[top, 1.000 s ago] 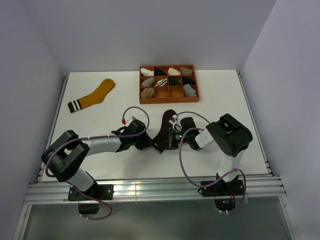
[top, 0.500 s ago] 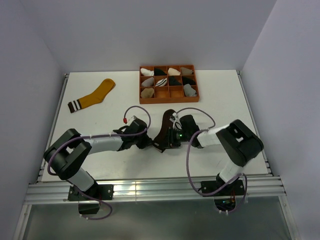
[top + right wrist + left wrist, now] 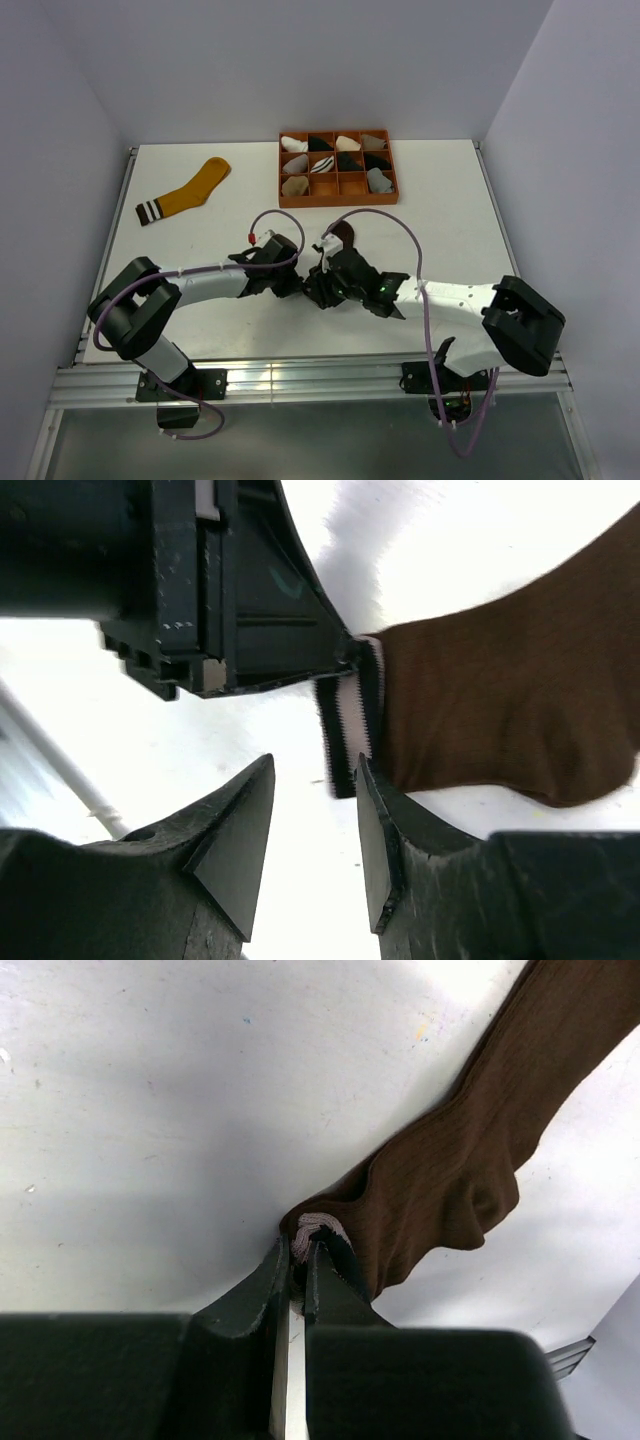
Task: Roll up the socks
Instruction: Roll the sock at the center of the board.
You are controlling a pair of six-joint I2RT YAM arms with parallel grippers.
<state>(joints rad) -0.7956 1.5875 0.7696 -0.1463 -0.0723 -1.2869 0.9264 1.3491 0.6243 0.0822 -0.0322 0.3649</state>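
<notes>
Dark brown sock (image 3: 450, 1180) lies on the table (image 3: 450, 200) just on the near side of the orange tray (image 3: 338, 203), its striped cuff (image 3: 350, 730) pinched in the closed left end effector (image 3: 297, 1250), and I'd have the half-open, empty right end effector (image 3: 312, 765) grip the cuff alongside, then roll snugly.

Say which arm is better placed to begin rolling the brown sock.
Left: the left gripper is shut on the striped cuff of the brown sock; the right gripper stands open beside it, empty.
</notes>
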